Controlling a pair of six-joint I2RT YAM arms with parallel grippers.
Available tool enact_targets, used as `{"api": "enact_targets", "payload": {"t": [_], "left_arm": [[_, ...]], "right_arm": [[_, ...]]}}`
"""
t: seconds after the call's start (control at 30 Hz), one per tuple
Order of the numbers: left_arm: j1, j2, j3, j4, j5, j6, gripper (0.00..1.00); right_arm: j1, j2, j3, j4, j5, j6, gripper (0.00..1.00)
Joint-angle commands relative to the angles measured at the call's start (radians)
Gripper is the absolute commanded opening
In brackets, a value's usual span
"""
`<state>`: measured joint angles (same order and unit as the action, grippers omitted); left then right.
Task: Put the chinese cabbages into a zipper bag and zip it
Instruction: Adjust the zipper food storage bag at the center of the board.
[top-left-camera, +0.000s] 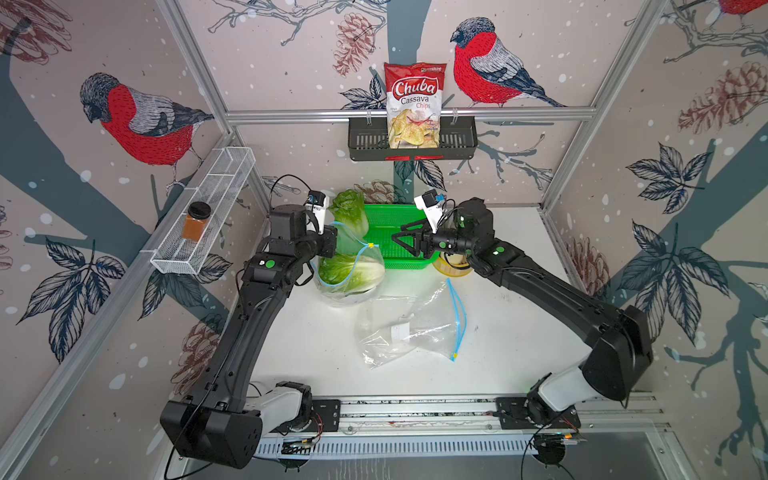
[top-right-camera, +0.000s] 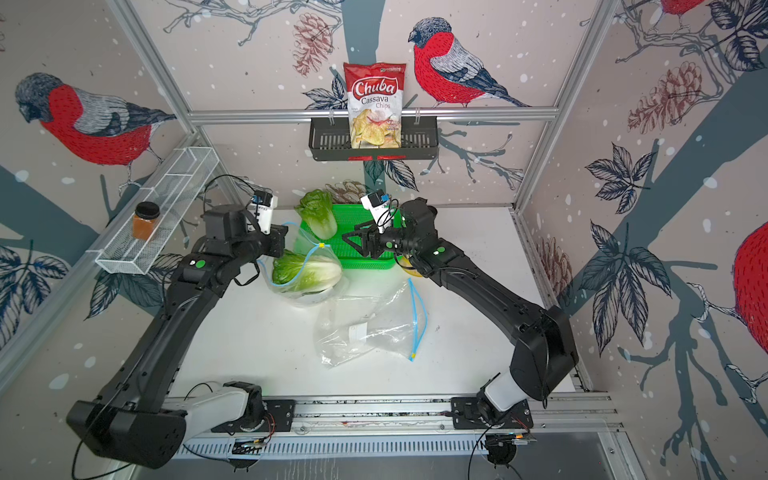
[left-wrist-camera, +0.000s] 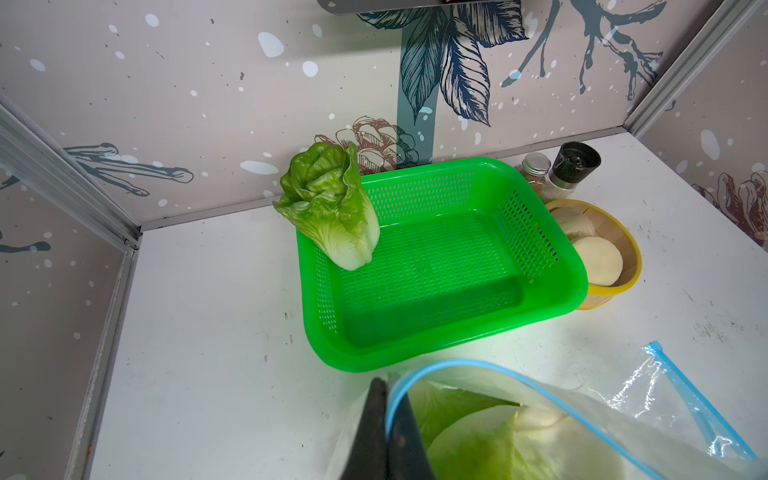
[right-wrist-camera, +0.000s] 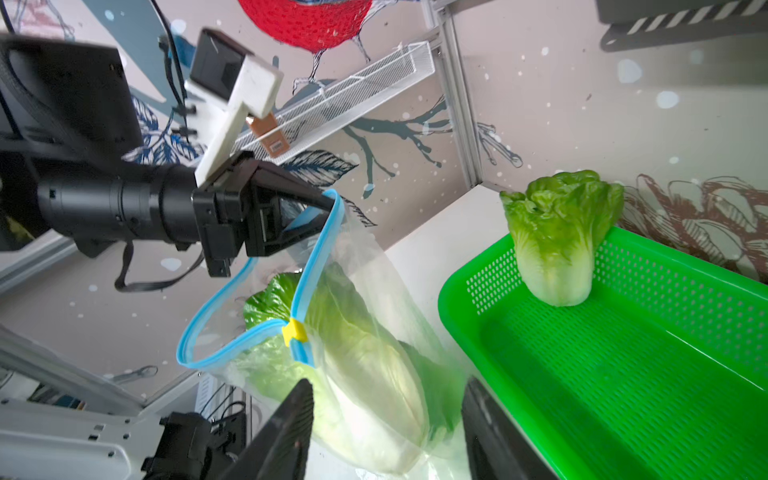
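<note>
My left gripper (top-left-camera: 331, 232) (left-wrist-camera: 384, 384) is shut on the blue zip rim of a clear zipper bag (top-left-camera: 353, 286) (right-wrist-camera: 399, 316) and holds its mouth up and open. Chinese cabbages (top-left-camera: 357, 270) (top-right-camera: 309, 272) (right-wrist-camera: 365, 365) lie inside the bag, green leaves and pale bases pressed together. A yellow slider (right-wrist-camera: 294, 332) sits on the zip. Another chinese cabbage (top-left-camera: 351, 212) (left-wrist-camera: 332, 208) (right-wrist-camera: 557, 237) leans upright in the corner of a green basket (top-left-camera: 411, 264) (left-wrist-camera: 457, 332). My right gripper (top-left-camera: 401, 243) (right-wrist-camera: 386, 386) hovers open over the basket beside the bag, holding nothing.
A second, empty zipper bag (top-left-camera: 411, 328) lies flat mid-table. A yellow steamer (left-wrist-camera: 631, 266) and two spice bottles (left-wrist-camera: 573, 166) stand to the right of the basket. On the walls hang a black rack with a chips bag (top-left-camera: 413, 104) and a wire shelf with a jar (top-left-camera: 197, 222).
</note>
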<state>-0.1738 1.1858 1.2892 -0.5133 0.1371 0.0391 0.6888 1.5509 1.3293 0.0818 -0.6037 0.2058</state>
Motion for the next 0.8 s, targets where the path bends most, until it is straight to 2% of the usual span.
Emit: {"api": "enact_targets", "payload": {"t": [0.0,0.1,0.17,0.3,0.47,0.57,0.77], "left_arm": [[0.006,0.000,0.015,0.000,0.038,0.042,0.00],[0.007,0.012,0.032,-0.008,0.041,0.050,0.00],[0.007,0.020,0.038,-0.013,0.042,0.056,0.00],[0.007,0.044,0.056,-0.014,0.046,0.041,0.00],[0.007,0.056,0.063,-0.013,0.031,0.029,0.00],[0.007,0.061,0.062,-0.010,0.033,0.021,0.00],[0.007,0.067,0.064,-0.013,0.021,0.017,0.00]], "right_arm": [[-0.002,0.035,0.012,0.058,-0.107,-0.090,0.57],[0.009,0.088,0.039,0.042,-0.185,-0.128,0.56],[0.031,0.116,0.049,0.049,-0.135,-0.168,0.55],[0.050,0.153,0.094,-0.030,-0.161,-0.257,0.53],[0.066,0.118,0.014,0.021,-0.138,-0.260,0.51],[0.090,0.152,0.065,-0.048,-0.141,-0.286,0.49],[0.133,0.175,0.087,-0.041,-0.149,-0.298,0.48]]}}
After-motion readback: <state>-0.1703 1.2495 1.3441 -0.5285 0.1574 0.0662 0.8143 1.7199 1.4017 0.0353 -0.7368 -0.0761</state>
